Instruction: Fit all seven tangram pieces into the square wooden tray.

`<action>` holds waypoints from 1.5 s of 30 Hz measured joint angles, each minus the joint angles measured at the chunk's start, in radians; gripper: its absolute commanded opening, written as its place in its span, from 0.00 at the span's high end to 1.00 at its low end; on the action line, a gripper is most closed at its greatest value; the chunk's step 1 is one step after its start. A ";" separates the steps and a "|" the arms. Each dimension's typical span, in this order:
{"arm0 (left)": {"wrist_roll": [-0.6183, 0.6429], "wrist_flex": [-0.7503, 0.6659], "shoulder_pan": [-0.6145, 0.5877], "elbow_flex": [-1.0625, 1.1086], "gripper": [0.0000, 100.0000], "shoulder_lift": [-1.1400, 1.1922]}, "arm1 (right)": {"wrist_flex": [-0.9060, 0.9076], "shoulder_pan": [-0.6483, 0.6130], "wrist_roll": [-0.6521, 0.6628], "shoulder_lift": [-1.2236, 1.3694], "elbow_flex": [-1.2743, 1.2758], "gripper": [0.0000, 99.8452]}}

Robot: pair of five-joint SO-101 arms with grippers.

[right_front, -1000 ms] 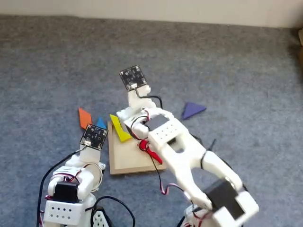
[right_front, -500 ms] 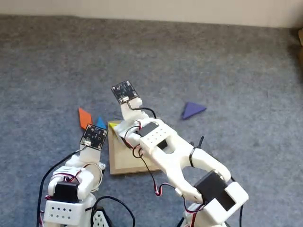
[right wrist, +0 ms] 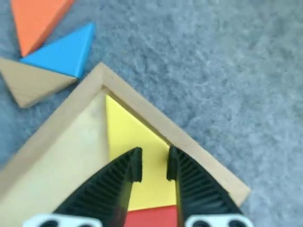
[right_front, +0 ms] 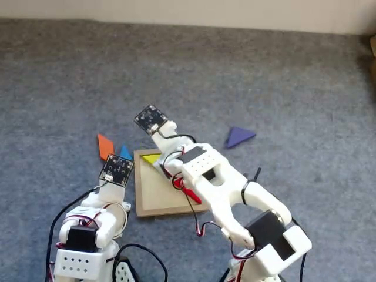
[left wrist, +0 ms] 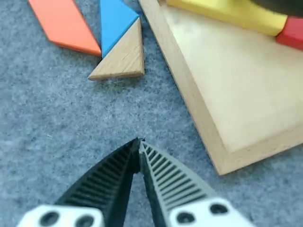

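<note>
Now right fingers (right wrist: 124,177) slightly spread over yellow triangle (right wrist: 124,128) in tray (right wrist: 142,112) corner; left fingers (left wrist: 162,172) pressed together.

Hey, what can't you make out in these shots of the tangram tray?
Tray: high view, right part hidden under the right arm.
Red piece: right wrist view, cut off by the edge and the right gripper, shape unclear.
Yellow piece: left wrist view, cut off by the edge.

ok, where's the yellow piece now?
The yellow piece lies in the wooden tray's far-left corner in the high view, beside the red piece, under the right pincer.
</note>
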 measured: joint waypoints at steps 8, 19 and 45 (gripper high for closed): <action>0.000 0.000 0.000 0.000 0.99 0.000 | 0.020 0.046 0.015 -0.164 0.109 0.90; 0.000 0.000 0.000 0.000 0.99 0.000 | 0.020 0.178 -0.186 -0.373 0.187 0.90; -0.002 0.000 0.000 0.000 0.99 0.000 | 0.434 0.278 -0.195 -0.379 0.098 0.74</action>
